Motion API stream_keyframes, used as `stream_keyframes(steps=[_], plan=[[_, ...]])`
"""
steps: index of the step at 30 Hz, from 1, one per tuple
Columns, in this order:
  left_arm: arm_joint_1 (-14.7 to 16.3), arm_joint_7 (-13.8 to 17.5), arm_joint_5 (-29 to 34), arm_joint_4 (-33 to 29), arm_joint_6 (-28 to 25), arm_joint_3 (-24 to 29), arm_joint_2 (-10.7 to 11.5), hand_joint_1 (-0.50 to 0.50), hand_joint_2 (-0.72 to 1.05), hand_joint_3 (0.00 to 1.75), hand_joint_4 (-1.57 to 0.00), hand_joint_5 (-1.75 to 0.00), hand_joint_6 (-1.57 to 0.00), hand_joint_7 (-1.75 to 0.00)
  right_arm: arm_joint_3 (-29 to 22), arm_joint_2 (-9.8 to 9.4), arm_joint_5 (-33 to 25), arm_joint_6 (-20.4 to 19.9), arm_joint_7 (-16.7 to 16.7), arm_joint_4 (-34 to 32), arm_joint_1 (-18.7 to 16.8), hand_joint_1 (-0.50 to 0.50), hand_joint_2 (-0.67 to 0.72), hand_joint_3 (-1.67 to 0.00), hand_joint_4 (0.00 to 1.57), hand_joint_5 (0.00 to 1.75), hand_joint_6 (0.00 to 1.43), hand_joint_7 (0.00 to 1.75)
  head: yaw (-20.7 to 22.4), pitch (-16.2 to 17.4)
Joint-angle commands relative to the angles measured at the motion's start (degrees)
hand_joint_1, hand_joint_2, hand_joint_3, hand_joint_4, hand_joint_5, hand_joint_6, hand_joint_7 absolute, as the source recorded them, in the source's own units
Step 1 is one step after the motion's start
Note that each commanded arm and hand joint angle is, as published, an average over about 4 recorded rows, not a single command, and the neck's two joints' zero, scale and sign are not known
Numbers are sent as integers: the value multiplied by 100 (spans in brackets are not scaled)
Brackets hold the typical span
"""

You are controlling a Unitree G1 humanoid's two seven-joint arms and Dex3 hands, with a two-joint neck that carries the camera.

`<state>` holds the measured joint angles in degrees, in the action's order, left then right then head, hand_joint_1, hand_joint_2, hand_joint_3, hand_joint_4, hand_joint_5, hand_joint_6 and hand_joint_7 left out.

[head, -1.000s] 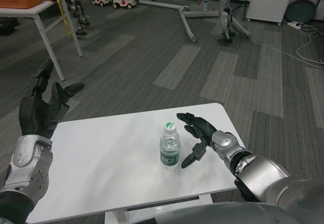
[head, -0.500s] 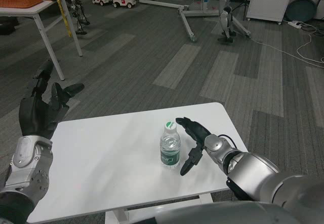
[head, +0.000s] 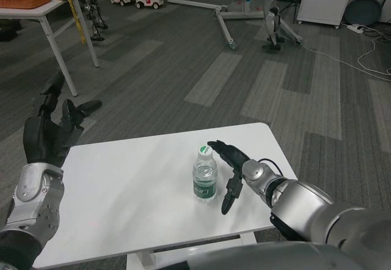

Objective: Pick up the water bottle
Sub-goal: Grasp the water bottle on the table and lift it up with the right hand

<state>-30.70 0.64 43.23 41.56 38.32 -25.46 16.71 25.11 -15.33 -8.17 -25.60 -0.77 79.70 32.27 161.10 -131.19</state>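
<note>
A small clear water bottle (head: 205, 176) with a white cap and green label stands upright near the middle of the white table (head: 122, 197). My right hand (head: 228, 168) is open just to the right of the bottle, fingers spread and curving around its side, a small gap still showing between them and the plastic. My left hand (head: 51, 129) is raised at the table's left edge, open with fingers spread, holding nothing.
Beyond the table is grey carpet floor. A second white table (head: 43, 7) with an orange basket stands at the far left. A metal floor frame (head: 229, 19) and other robots are in the background.
My right hand has moved left toward the bottle and turned more on edge, closing the gap beside it. The bottle and my left hand have not moved.
</note>
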Motion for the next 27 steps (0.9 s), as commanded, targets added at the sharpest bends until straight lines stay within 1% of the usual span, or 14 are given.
stream_keyframes(steps=[1, 6, 9, 13, 15, 19, 23, 27], plan=[[12, -11, 6, 6, 17, -14, 6, -46, 105, 79, -71, -72, -29, -21, -8, 21, -10, 62, 26, -42, 197, -45, 58, -8, 0, 0, 0, 7, -42, 9], [12, -11, 4, 10, 17, -30, -1, -46, 105, 79, -71, -72, -29, -21, -13, 30, -10, 75, 24, -42, 210, -46, 60, -8, 0, 0, 0, 7, -40, 8], [12, -11, 10, 8, 17, -34, -1, -46, 105, 79, -71, -72, -29, -21, 9, 30, -10, 86, 24, -40, 219, -46, 65, -2, 0, 0, 0, 10, -54, 11], [5, -11, 6, 4, 17, -41, -1, -46, 105, 79, -71, -72, -29, -21, 93, 30, -10, 92, 24, -34, 247, -47, 66, -8, 0, 0, 0, 12, -61, 20], [3, -11, 4, 4, 17, -49, -1, -46, 105, 79, -71, -72, -29, -21, 174, 30, -10, 101, 24, -34, 276, -47, 66, -8, 0, 0, 0, 14, -61, 23], [3, -11, 1, 6, 17, -56, -1, -47, 105, 79, -71, -72, -29, -21, 328, 26, -10, 112, 24, -34, 324, -46, 66, 0, 0, 0, 0, 10, -68, 27], [3, -11, 1, 1, 17, -56, -1, -46, 105, 79, -71, -72, -29, -21, 453, 21, -10, 121, 24, -34, 353, -46, 66, -6, 0, 0, 0, 14, -68, 31], [3, -11, 1, 1, 17, -56, -1, -46, 105, 79, -71, -72, -29, -21, 583, 21, -10, 125, 22, -34, 386, -46, 65, -8, 0, 0, 0, 14, -69, 41]])
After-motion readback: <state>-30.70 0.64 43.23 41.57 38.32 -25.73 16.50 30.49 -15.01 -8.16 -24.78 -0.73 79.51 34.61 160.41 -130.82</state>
